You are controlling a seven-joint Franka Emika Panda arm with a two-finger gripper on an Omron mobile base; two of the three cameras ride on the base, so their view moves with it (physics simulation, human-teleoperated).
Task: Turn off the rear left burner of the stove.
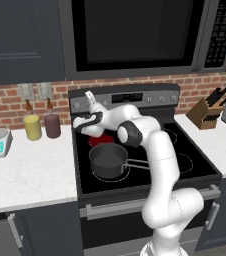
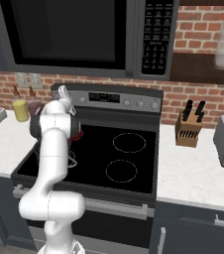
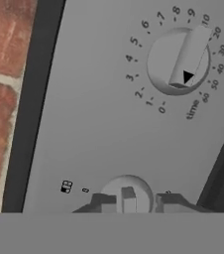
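Gripper: you see the gripper (image 3: pixel 134 202) hard up against the stove's back panel (image 3: pixel 99 114), its two fingertips (image 3: pixel 103 202) set apart on either side of a small round knob (image 3: pixel 127 192); whether they press on it you cannot tell.
Knob: its raised ridge stands between the tips, at the left end of the panel.
Timer dial: you find a larger dial (image 3: pixel 179 60), ringed with numbers and the word "time", further along the panel from the knob.
Stove: the stove (image 1: pixel 185 145) is black glass, under the microwave (image 1: pixel 135 35).
Rear left burner: the rear left burner (image 1: pixel 99 140) glows red just below the panel, partly behind the arm.
Pot: a dark pot (image 1: pixel 108 160) sits on the front left zone, just in front of the red burner.
Panel edge: brick wall (image 3: pixel 0 99) lies beyond the panel's dark left border.
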